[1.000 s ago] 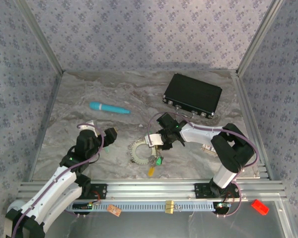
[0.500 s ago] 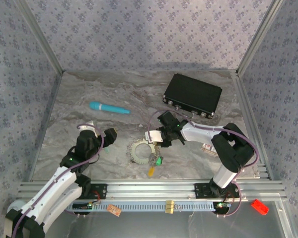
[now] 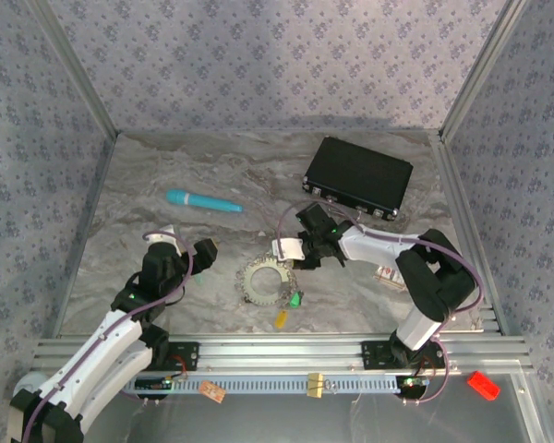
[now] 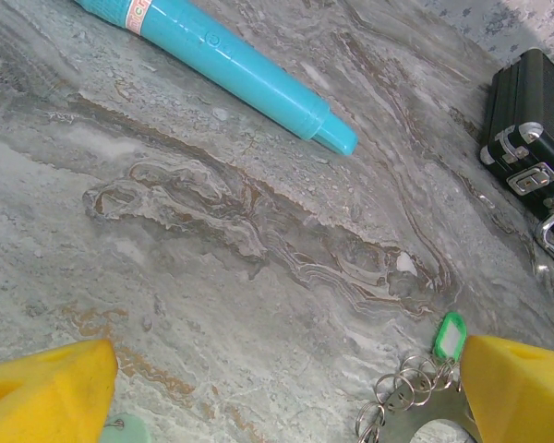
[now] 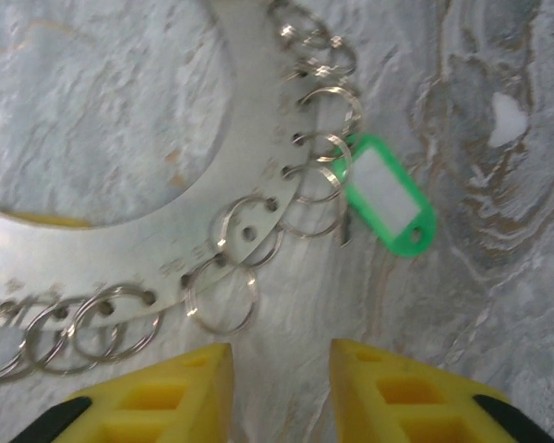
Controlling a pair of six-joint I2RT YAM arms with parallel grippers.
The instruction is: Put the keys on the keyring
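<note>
The keyring [image 3: 263, 281] lies flat near the table's front middle, a pale ring edged with small wire loops. A green key [image 3: 295, 299] touches its right side and a yellow-orange key [image 3: 282, 318] lies just in front. My right gripper [image 3: 291, 252] hovers over the ring's far right edge. In the right wrist view the right gripper [image 5: 282, 397] is open and empty, with the keyring [image 5: 166, 231] and the green key [image 5: 388, 205] just beyond its tips. My left gripper [image 3: 203, 251] stands open [image 4: 291, 369] left of the keyring [image 4: 425, 420]. A pale teal-green key [image 4: 125, 430] lies by its left finger.
A long teal stick [image 3: 203, 200] lies at the back left. A black case [image 3: 358, 177] stands at the back right. A small red-and-white tag [image 3: 386, 274] rests by the right arm. An aluminium rail [image 3: 286, 351] runs along the near edge.
My right gripper has drawn back from over the keyring toward the far side. The keyring, the keys and the left arm have stayed put.
</note>
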